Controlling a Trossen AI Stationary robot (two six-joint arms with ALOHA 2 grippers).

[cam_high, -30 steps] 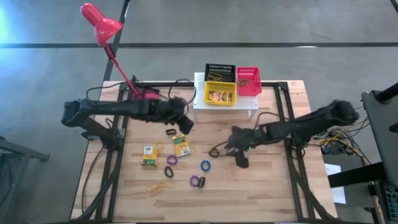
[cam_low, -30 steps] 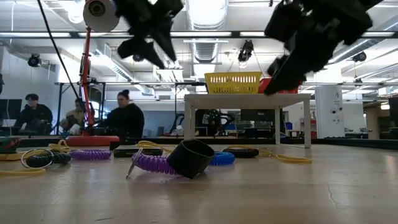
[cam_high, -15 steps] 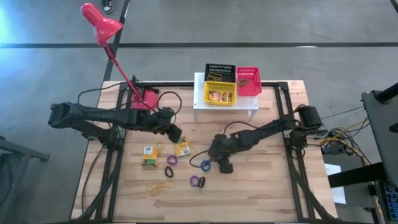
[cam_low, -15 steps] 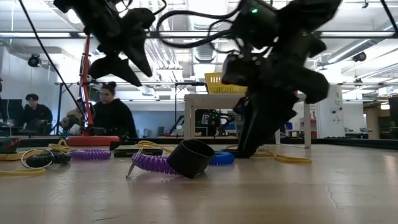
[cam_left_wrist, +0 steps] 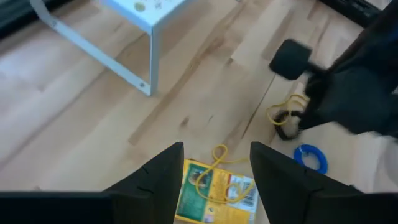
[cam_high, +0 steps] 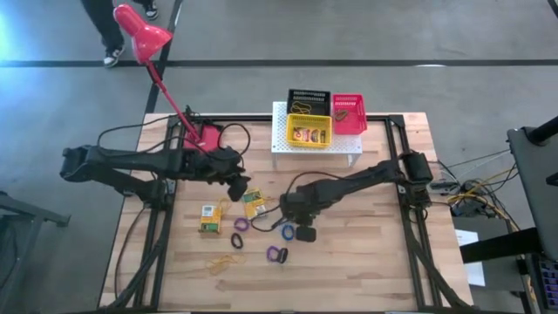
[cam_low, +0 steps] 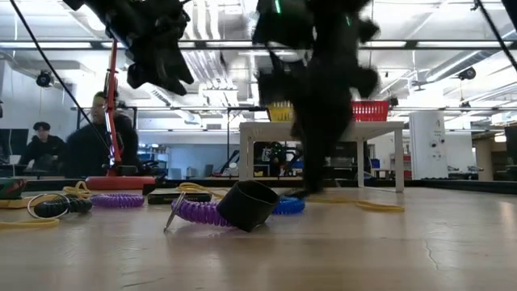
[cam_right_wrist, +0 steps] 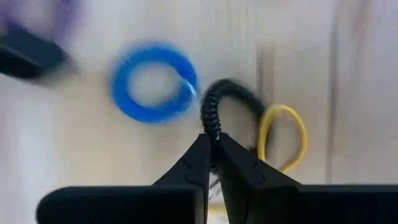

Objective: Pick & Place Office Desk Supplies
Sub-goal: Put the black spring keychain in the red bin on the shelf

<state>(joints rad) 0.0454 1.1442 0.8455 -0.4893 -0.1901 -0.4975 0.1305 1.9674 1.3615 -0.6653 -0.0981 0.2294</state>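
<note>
Since a second ago the right hand [cam_right_wrist: 212, 140] has come from the counter's right side toward its middle and dropped low, and its fingers have clenched on the black ring [cam_right_wrist: 225, 109], pinching its coiled edge. That ring lies on the wooden counter [cam_high: 366, 262] with a blue ring [cam_right_wrist: 153, 81] just beside it and a thin yellow rubber band [cam_right_wrist: 283, 134] touching its other side.

Over the same second the left hand [cam_left_wrist: 213, 163] has shifted slightly away from the counter's middle — it hangs above a yellow-green card box [cam_left_wrist: 217, 191] with its fingers spread and nothing between them. A yellow band lies across that box.

From above, a second card box [cam_high: 208, 219] sits nearer the left edge, and purple rings [cam_high: 241, 224] lie between the boxes and the front. Toward the back, the yellow tray [cam_high: 309, 132], black tray [cam_high: 307, 97] and red tray [cam_high: 348, 113] stand on the white stand [cam_high: 279, 139].
</note>
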